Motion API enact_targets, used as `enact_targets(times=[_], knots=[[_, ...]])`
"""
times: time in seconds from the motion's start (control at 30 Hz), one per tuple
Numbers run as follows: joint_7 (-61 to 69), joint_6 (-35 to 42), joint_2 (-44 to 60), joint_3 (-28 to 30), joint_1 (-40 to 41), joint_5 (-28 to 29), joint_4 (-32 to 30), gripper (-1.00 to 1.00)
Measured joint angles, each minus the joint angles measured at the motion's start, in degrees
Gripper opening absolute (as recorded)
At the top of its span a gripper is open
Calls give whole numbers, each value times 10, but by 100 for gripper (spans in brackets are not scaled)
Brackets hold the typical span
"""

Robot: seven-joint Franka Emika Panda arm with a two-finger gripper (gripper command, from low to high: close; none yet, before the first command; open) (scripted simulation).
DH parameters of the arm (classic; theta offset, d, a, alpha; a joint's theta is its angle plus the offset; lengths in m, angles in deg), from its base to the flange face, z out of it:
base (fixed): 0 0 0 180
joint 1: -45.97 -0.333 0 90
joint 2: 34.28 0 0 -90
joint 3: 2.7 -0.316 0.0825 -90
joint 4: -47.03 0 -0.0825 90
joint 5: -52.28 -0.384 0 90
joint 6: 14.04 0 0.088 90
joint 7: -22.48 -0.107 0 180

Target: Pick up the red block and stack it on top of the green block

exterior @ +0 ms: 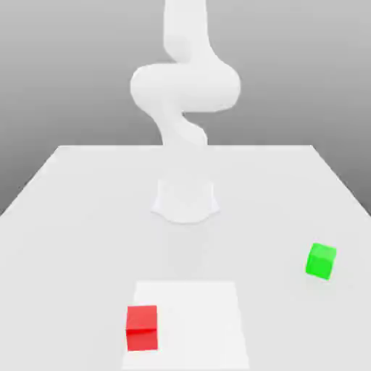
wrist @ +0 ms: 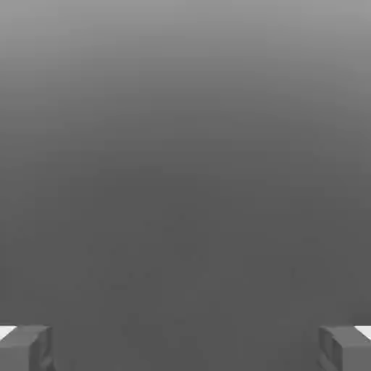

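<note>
So the red block (exterior: 142, 328) is sitting on a white square patch (exterior: 199, 326) on the bench (exterior: 72, 253), down near the front edge of the exterior view. It's over at the patch's left side as that view shows it, and the block's near edge looks pretty much lined up with the picture, so it's basically squared to the camera.

The green block (exterior: 321, 261) is on the bare bench toward the exterior view's right, off the patch and farther back than the red one. It's turned at a bit of an angle. The two cubes are well apart, nothing stacked, and each one sits on its own.

The white arm (exterior: 185, 87) stands behind both of them, its base (exterior: 185, 201) around the middle of the bench, and it runs up past the top of the exterior view.

As for the tool (wrist: 185, 349), the hand view has its two fingers spread wide with just plain grey between them, so it's holding nothing.
</note>
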Motion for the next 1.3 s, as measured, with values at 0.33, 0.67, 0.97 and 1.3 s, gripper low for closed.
enact_targets(times=[0.33,0.67,0.97,1.3], knots=[[68,-94,211,48,-15,-21,-62,0],[130,-186,419,73,-5,-36,-123,0],[172,-309,597,43,27,-67,-127,-100],[157,-267,547,57,18,-47,-135,-100]])
